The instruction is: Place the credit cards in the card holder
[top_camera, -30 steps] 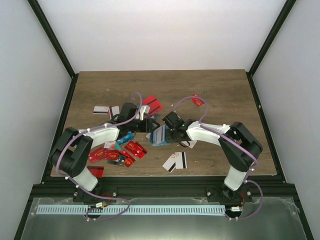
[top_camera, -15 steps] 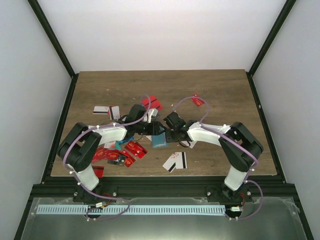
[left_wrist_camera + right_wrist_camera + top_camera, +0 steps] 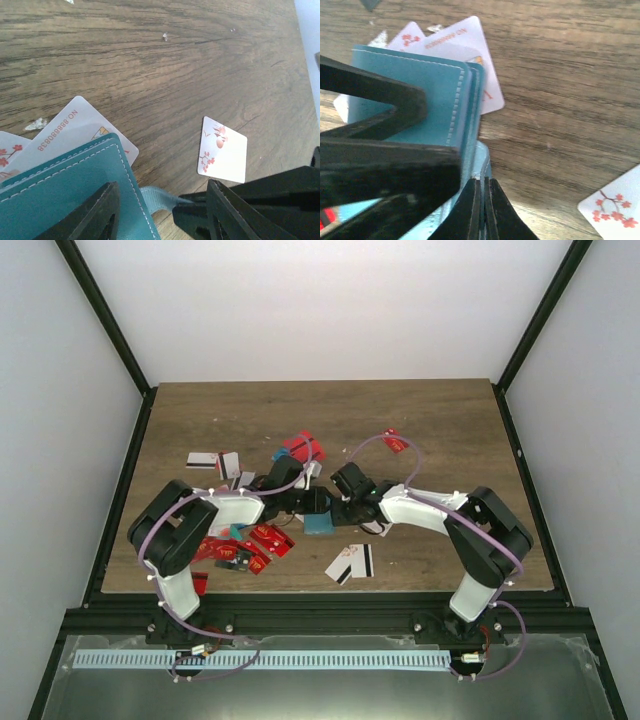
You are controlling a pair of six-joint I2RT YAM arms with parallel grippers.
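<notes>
While both arms meet over the card holder (image 3: 320, 525), step in hand: folding it shut and steadying it, with no card carried.
Card holder: on the table (image 3: 450, 430), just toward 6 o'clock of centre, teal cover up and folded or nearly so; white cards (image 3: 75, 125) lie partly under it.
Right gripper (image 3: 337, 508): at 3 o'clock of the holder; jaws closed tight, and in its wrist view they seem to pinch the holder's thin light-blue closing strap (image 3: 481, 160).
Left gripper (image 3: 308, 502): at 10 o'clock of the holder; jaws apart at a middling width, one finger (image 3: 100, 215) over the teal cover, nothing clamped between them.
Credit cards: main red heap (image 3: 245, 545) at 8 o'clock of the holder; a white black-striped card (image 3: 350, 562) at 5 o'clock; red cards (image 3: 303, 448) at 12 o'clock; striped cards (image 3: 212, 461) at 10 o'clock; a white blossom card (image 3: 223, 150) just beside the grippers.
Progress: early, by my reading; I cannot tell whether any card sits in a pocket.
Next move calls for: lifting the cover away from the pinched strap so a pocket shows, then sending the left gripper for a card; thin flat cards on wood will likely need an edge-on pick.
</notes>
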